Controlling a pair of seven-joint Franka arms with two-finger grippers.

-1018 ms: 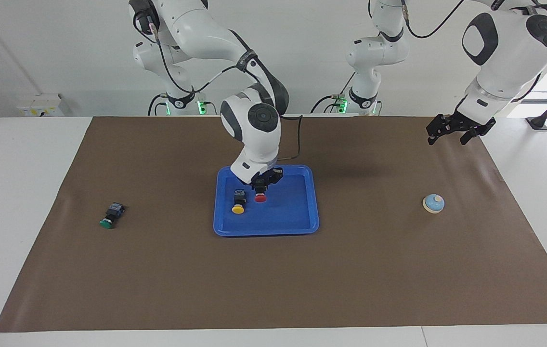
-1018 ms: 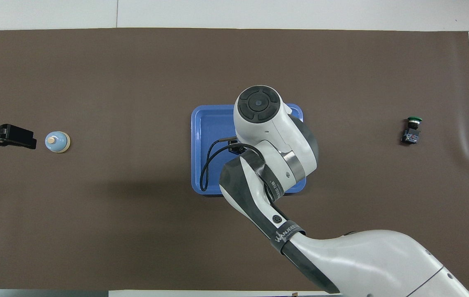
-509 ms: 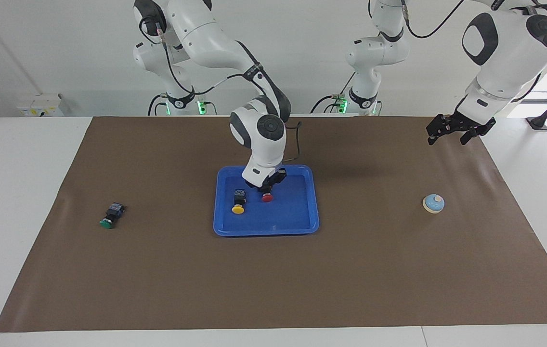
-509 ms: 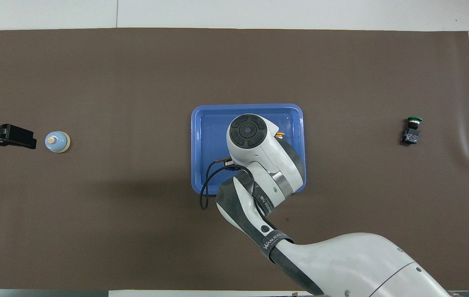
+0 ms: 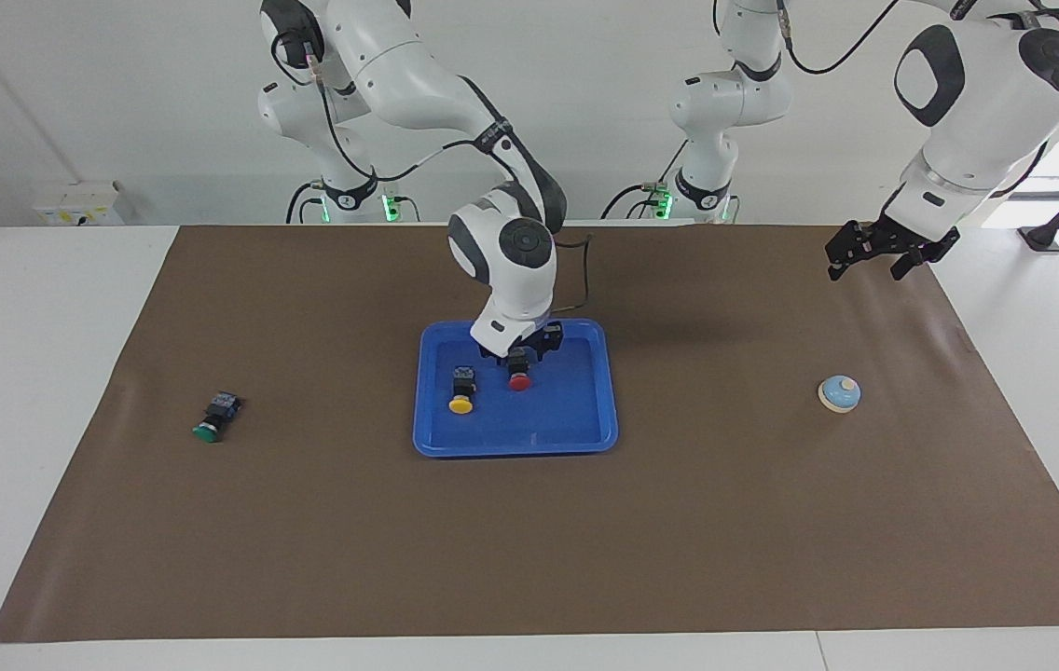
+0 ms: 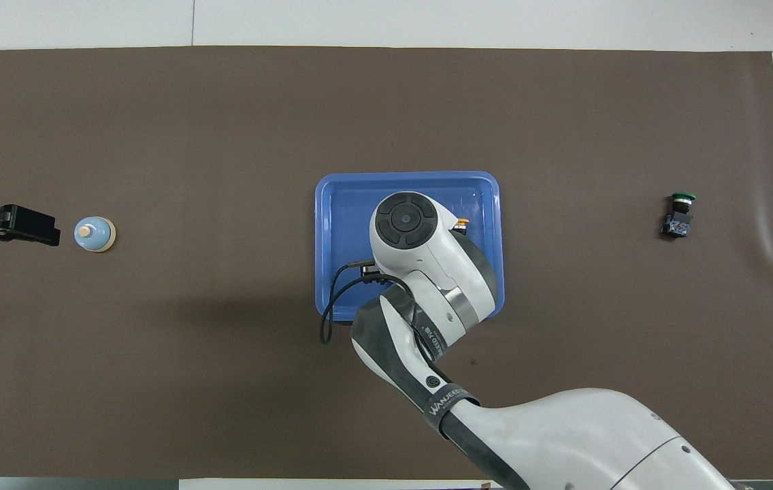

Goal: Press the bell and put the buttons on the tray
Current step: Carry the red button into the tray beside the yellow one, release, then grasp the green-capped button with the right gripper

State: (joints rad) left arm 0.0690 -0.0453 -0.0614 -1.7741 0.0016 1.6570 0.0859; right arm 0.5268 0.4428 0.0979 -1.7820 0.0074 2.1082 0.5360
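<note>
The blue tray (image 5: 576, 419) lies mid-mat and also shows in the overhead view (image 6: 346, 204). In it lie the yellow button (image 5: 461, 391), of which a sliver shows in the overhead view (image 6: 461, 222), and the red button (image 5: 519, 379). My right gripper (image 5: 524, 358) is low in the tray, fingers spread on either side of the red button, which rests on the tray floor; the arm hides both in the overhead view. The green button (image 5: 213, 417) (image 6: 679, 214) lies on the mat toward the right arm's end. The bell (image 5: 839, 393) (image 6: 94, 234) stands toward the left arm's end. My left gripper (image 5: 870, 261) (image 6: 19, 228) waits open, raised over the mat near the bell.
A brown mat (image 5: 529, 540) covers most of the white table. A black cable loops from the right wrist over the tray's rim (image 6: 332, 313). Both arm bases stand at the robots' edge of the table.
My right gripper carried the red button a little toward the left arm's end inside the tray, lowered it, and its fingers have spread apart. The left arm has not moved.
</note>
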